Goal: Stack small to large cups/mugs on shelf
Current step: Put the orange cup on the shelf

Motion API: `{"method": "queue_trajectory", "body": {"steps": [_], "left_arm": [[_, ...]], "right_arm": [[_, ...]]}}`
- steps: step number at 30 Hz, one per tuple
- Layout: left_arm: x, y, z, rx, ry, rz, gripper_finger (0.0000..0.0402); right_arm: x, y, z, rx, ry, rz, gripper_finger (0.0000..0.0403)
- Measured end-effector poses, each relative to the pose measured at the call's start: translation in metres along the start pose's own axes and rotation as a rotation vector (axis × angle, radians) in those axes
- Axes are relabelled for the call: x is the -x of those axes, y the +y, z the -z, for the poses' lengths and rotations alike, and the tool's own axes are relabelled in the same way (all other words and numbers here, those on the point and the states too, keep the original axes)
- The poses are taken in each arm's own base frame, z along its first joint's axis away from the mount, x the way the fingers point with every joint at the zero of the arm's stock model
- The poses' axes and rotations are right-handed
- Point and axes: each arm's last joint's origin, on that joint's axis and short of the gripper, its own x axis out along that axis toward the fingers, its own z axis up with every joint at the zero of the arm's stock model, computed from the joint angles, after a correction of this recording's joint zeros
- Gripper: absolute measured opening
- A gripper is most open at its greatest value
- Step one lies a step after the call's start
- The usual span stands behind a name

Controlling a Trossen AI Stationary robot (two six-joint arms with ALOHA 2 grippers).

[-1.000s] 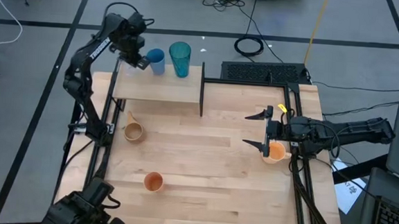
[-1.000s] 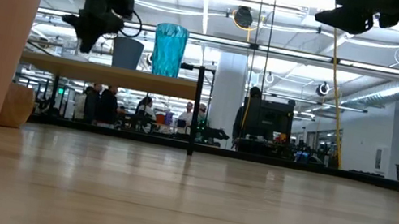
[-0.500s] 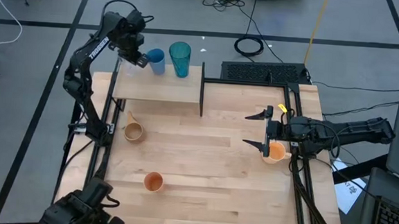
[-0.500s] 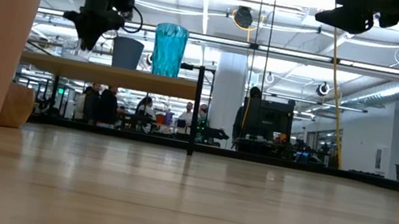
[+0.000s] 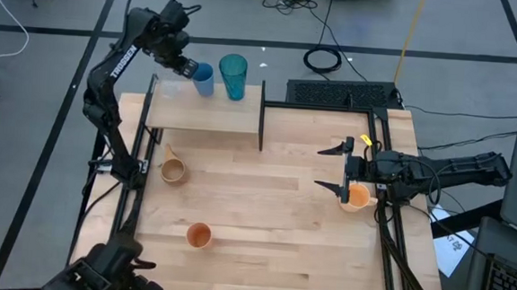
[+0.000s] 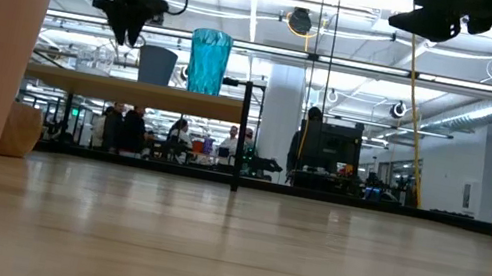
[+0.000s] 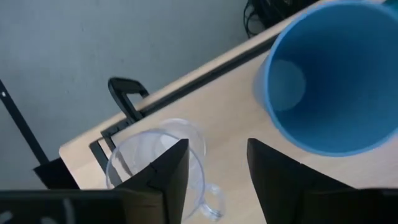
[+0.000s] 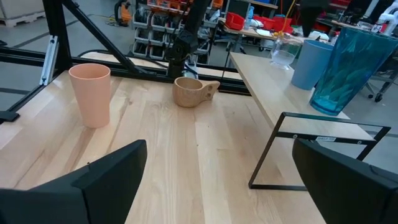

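On the shelf (image 5: pixel 208 117), a small clear cup (image 7: pixel 158 165) stands just beside the blue cup (image 5: pixel 201 77), with the teal tumbler (image 5: pixel 233 75) on the blue cup's other side — all three look empty. The left gripper (image 5: pixel 183 66) hangs above the clear cup, fingers parted and holding nothing. The right gripper (image 5: pixel 333 169), spread wide, hovers over the table beside the peach mug (image 5: pixel 357 197) — well apart from the shelf.

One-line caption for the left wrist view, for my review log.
Left tool open above a clear glass cup, beside the blue plastic cup on the light-wood shelf.
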Motion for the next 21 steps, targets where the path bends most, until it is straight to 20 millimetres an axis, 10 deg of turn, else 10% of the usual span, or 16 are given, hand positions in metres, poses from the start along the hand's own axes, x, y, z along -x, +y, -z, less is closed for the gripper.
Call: {"method": "queue_trajectory", "body": {"steps": [8,21], "left_arm": [[0.035,-0.006,0.017,-0.016,-0.105,-0.023,0.0163],[0.123,-0.049,0.098,-0.206,-0.386,0.088,0.0163]], "right_arm": [[0.000,0.000,0.000,-0.003,0.000,0.000,0.0393],[0.000,0.000,0.000,-0.052,0.000,0.003,0.0393]]}}
